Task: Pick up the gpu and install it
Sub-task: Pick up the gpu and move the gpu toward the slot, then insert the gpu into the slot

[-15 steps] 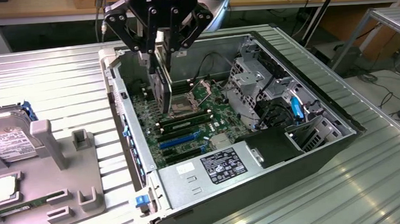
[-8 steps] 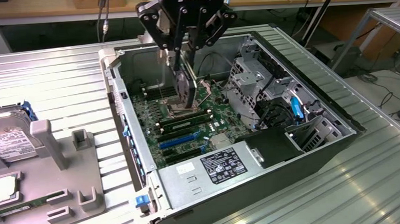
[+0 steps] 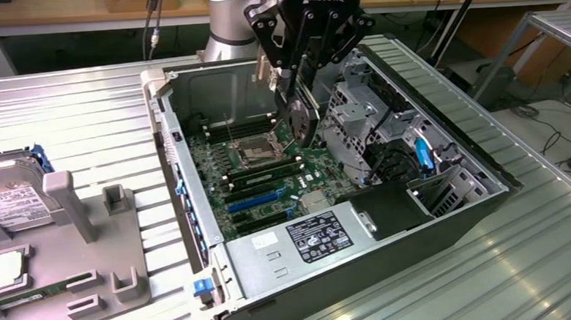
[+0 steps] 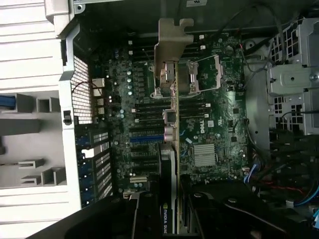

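Black fingers [image 4: 144, 219] of the gripper [image 4: 172, 209] sit closest to the wrist camera, clenched on either side of the gpu [image 4: 168, 164], which is seen edge-on with a white NVIDIA marking on its near end. The card's silver bracket [image 4: 172, 45] is at the far end, away from the fingers. Beneath the card lies the green motherboard [image 4: 219, 124], with the open processor socket [image 4: 199, 74] just beside the card's line, a blue slot [image 4: 147, 138] on its other side, and a finned heatsink [image 4: 204, 154] near the board's Dell mark. In the exterior view, the gripper [image 3: 296, 79] reaches down into the open computer case [image 3: 464, 216], which lies on its side on a ribbed metal table [image 3: 78, 119]. It grips the gpu [image 3: 301, 122] on edge, tilted slightly, above the motherboard [image 3: 217, 163] near the processor socket [image 3: 259, 152]. Whether the card's lower edge touches the board cannot be told. A labelled power supply [image 3: 319, 235] fills the near end of the case. At the exterior view's left stands a grey fixture [image 3: 73, 215] holding a hard drive [image 3: 4, 204].
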`<action>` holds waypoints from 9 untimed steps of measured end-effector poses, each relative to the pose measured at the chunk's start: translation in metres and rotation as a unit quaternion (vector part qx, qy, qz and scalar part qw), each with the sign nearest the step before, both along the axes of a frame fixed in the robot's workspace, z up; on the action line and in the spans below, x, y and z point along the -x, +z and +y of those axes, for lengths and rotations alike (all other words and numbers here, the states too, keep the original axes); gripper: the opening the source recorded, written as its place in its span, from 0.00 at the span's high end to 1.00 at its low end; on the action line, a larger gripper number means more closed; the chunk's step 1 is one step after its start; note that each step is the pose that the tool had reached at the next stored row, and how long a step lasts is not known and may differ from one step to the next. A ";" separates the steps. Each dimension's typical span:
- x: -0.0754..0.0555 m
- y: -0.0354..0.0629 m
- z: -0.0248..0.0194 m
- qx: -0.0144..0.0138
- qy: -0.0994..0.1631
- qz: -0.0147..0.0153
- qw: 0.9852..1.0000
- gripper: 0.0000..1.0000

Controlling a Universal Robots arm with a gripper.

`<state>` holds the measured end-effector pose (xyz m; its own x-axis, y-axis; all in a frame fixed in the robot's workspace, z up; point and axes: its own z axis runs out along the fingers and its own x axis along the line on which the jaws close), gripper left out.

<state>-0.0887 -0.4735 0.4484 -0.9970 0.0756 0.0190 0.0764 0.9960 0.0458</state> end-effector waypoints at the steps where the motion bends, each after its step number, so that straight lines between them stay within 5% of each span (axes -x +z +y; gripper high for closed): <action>1: -0.001 0.0000 -0.0001 0.000 0.000 0.000 1.000 0.73; 9: -0.001 0.0000 0.0000 0.000 0.000 0.002 1.000 0.73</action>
